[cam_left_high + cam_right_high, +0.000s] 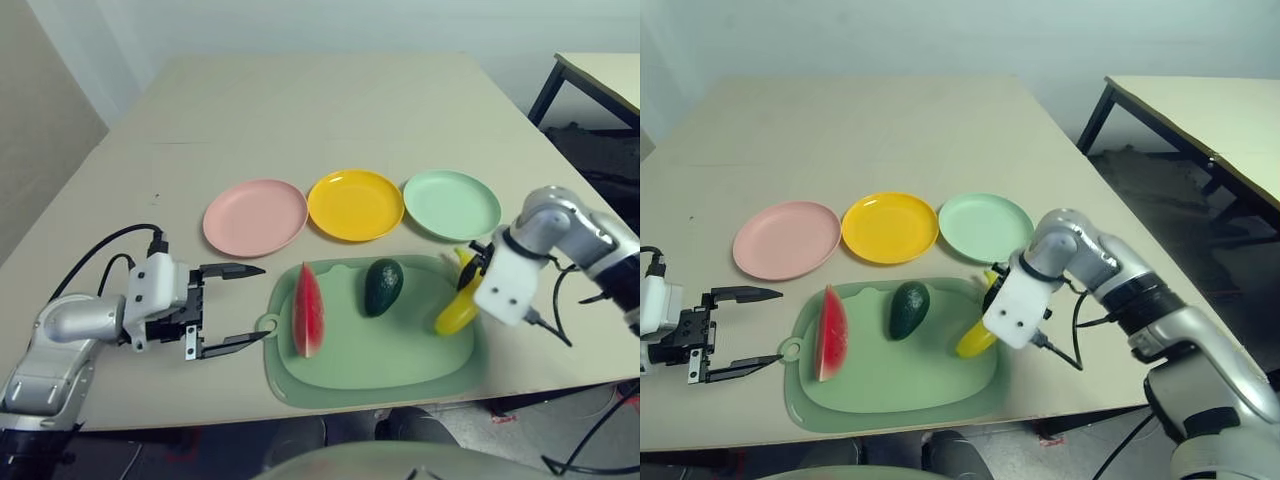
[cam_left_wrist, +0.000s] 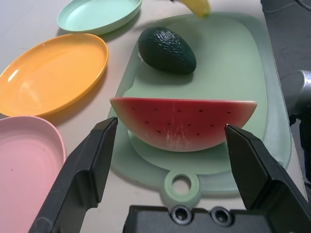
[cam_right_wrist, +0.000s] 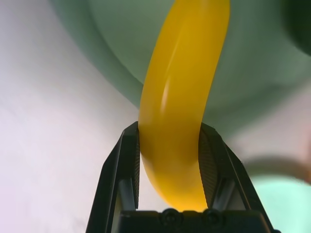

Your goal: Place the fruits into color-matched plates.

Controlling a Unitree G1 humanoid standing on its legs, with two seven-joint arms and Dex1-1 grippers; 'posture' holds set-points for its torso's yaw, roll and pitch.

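On the pale green cutting mat [image 1: 380, 352] lie a red watermelon wedge [image 1: 308, 308] with green rind and a dark green avocado [image 1: 383, 286]. My right gripper [image 3: 169, 133] is shut on the curved yellow banana [image 1: 458, 306] at the mat's right edge, its pads pressed to both sides of the fruit. Just left of the mat, my left gripper [image 1: 262, 302] stands open, its fingers [image 2: 90, 165] pointing at the watermelon and apart from it. Behind the mat, a pink plate [image 1: 255, 217], a yellow plate [image 1: 355, 204] and a mint green plate [image 1: 452, 204] stand in a row with nothing in them.
The table's right edge runs close beside my right arm. A second table [image 1: 600, 75] stands beyond it at the far right. Black cables [image 1: 110, 250] trail from my left wrist over the bare tabletop.
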